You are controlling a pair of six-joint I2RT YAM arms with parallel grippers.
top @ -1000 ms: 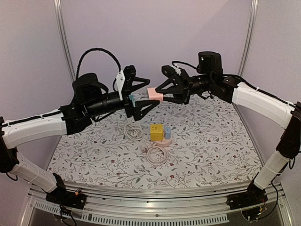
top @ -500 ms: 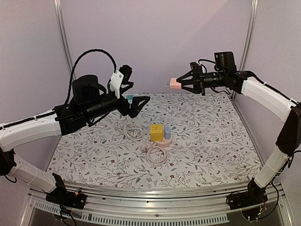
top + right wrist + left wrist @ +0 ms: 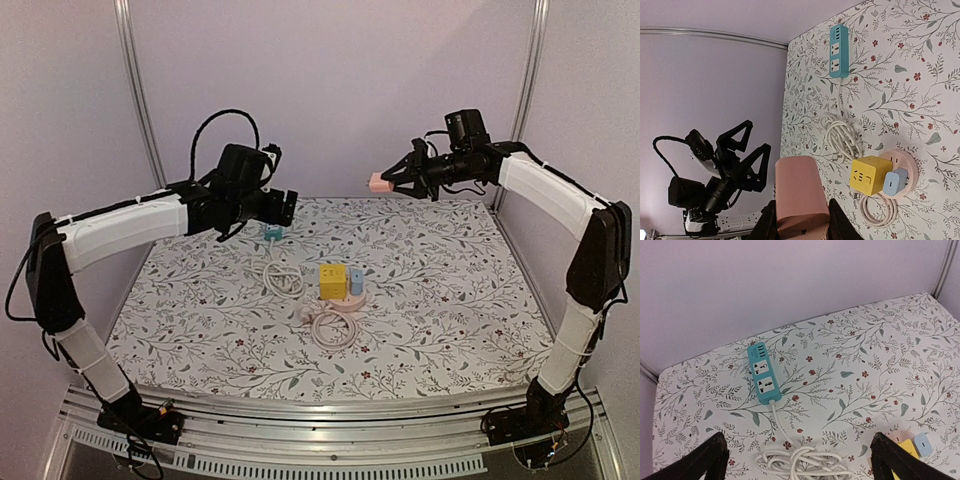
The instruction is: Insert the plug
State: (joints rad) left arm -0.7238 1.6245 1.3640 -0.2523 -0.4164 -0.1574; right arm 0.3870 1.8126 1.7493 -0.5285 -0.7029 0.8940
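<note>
Top external view: floral-printed worktop [image 3: 450,300], plain lilac walls [image 3: 330,90]; right gripper [image 3: 392,178] clamps a boxy pink plug [image 3: 377,183]; left gripper [image 3: 285,205] spread, empty.

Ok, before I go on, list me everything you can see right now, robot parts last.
power strip: one, teal, flat at the far left-centre of the table
strip cord: one, white, bundled just in front of the power strip
round base: one, pink, mid-table
cube: one, yellow, on the round base
charger: one, light blue, beside the cube on the round base
base cord: one, pink, coiled in front of the round base
plug: one, pink, in the air over the far right of the table
table: one, white floral cover
left tool: one, black, open, empty, above the power strip area
right tool: one, black, shut on the plug
</note>
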